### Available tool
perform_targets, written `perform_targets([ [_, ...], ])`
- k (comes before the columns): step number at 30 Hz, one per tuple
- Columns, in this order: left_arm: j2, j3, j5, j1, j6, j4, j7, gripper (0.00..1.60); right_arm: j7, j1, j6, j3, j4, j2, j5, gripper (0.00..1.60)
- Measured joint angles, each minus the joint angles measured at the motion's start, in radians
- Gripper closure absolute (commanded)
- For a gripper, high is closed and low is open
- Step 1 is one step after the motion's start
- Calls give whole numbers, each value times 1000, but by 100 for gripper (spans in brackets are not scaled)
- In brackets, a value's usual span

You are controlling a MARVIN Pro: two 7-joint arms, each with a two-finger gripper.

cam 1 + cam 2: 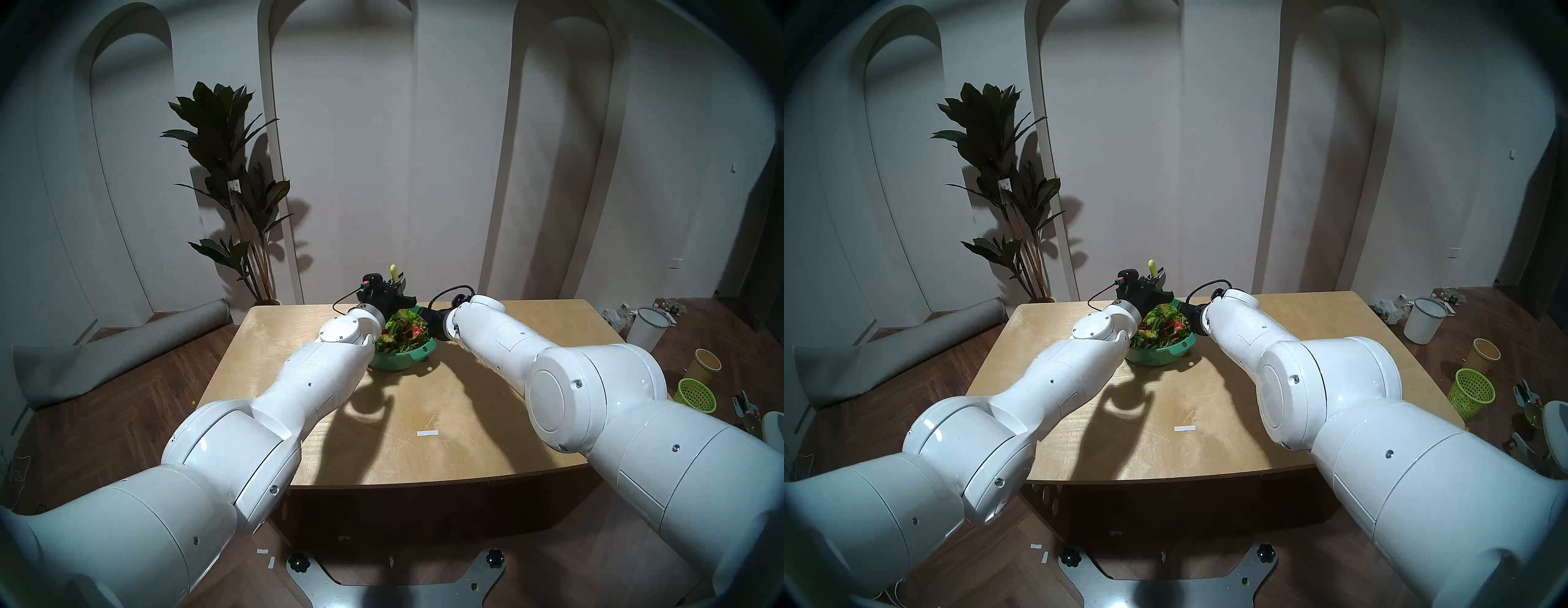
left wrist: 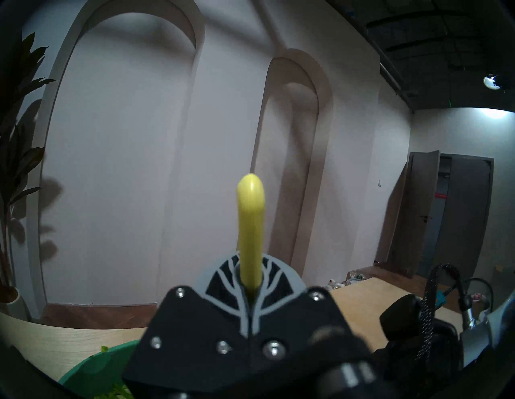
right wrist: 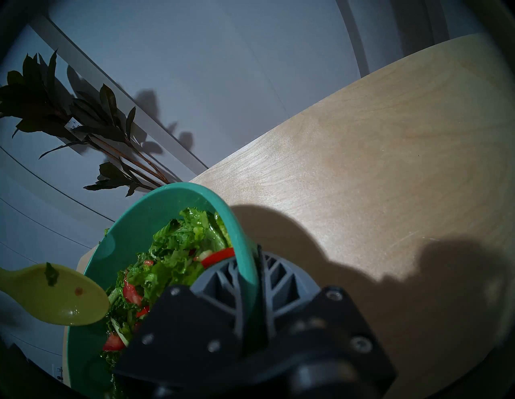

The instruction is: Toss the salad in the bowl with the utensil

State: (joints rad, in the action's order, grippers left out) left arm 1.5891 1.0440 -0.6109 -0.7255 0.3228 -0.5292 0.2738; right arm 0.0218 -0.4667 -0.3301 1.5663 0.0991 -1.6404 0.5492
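The two white arms fill the foreground of the head views, both reaching toward the teal bowl (image 1: 401, 361), which is taken here as the landmark. The bowl is seen tilted on the wooden table (image 1: 488, 424), past the table's middle, with its looped tab on the near right side of the rim.

The right gripper (image 3: 252, 281) is closed on the bowl's rim — one grey finger is seen inside the wall, the other outside it, with the rim pinched between them. The salad (image 3: 172, 256), green lettuce with red tomato pieces, is heaped inside the bowl against the gripped side.

The left gripper (image 2: 249, 289) is held above the bowl's far left edge, its fingers shut on the handle of the yellow-green utensil (image 2: 250, 231). The handle end is pointed upward above the fingers; the spoon end (image 3: 53, 295) is seen in the right wrist view just beside the bowl's rim, clear of the salad, with a scrap of leaf and a red speck stuck to it.

Well to the right of the bowl, off the table, a lime-green mesh basket (image 1: 695, 395) and a white bucket (image 1: 647, 331) are seen on the floor. A potted plant (image 1: 231, 170) stands behind the bowl to the left, against the wall.
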Motion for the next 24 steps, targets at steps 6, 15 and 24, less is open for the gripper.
perform_targets([
  [6, 17, -2, -10, -14, -3, 1, 7, 160, 0, 0, 0, 0, 1, 0, 0, 131],
  [15, 38, -25, -6, -20, 4, 67, 7, 160, 0, -1, 0, 0, 1, 0, 0, 131],
  [24, 47, -47, 23, -3, 36, 150, -13, 160, 0, -1, 0, 0, 0, 0, 0, 131],
])
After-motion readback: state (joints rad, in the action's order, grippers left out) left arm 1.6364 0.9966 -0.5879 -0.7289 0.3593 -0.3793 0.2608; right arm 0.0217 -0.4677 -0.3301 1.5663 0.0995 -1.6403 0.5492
